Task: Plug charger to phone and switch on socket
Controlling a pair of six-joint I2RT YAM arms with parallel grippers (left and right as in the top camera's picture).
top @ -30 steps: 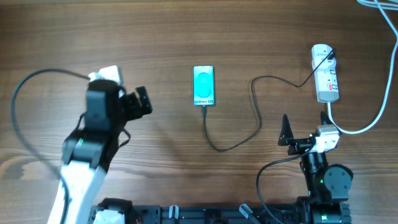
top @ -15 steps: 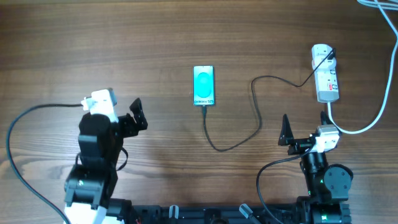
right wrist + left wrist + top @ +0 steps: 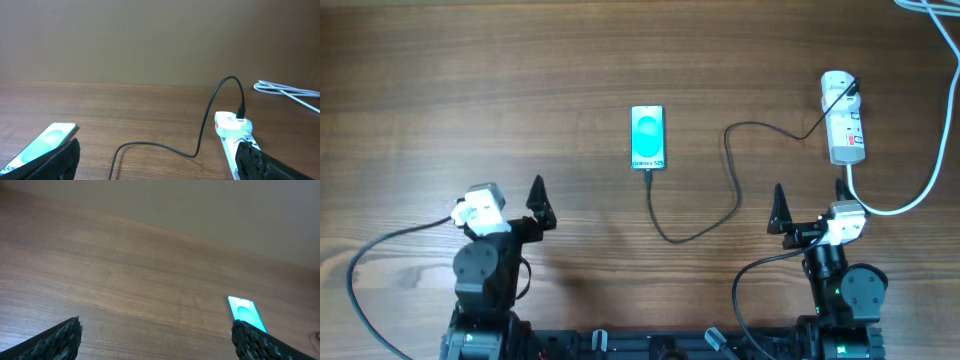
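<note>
The phone (image 3: 647,138) lies flat at the table's middle with its cyan screen lit; it also shows in the wrist views as the phone (image 3: 245,312) and the phone (image 3: 45,142). The charger (image 3: 733,170), a thin black cable, runs from the phone's near edge in a loop to the socket (image 3: 842,130) at the right. In the right wrist view the charger (image 3: 200,145) rises into the socket (image 3: 232,125). My left gripper (image 3: 510,200) is open near the front left, empty. My right gripper (image 3: 810,200) is open at the front right, short of the socket.
A thick white cord (image 3: 910,205) leaves the socket's near end and curves to the table's right edge and far corner; the same cord (image 3: 285,90) shows at the right in the right wrist view. Both arm bases stand at the front edge.
My left arm has drawn back from beside the phone toward the front edge, gripper still open. The right arm, phone, charger and socket have not moved.
</note>
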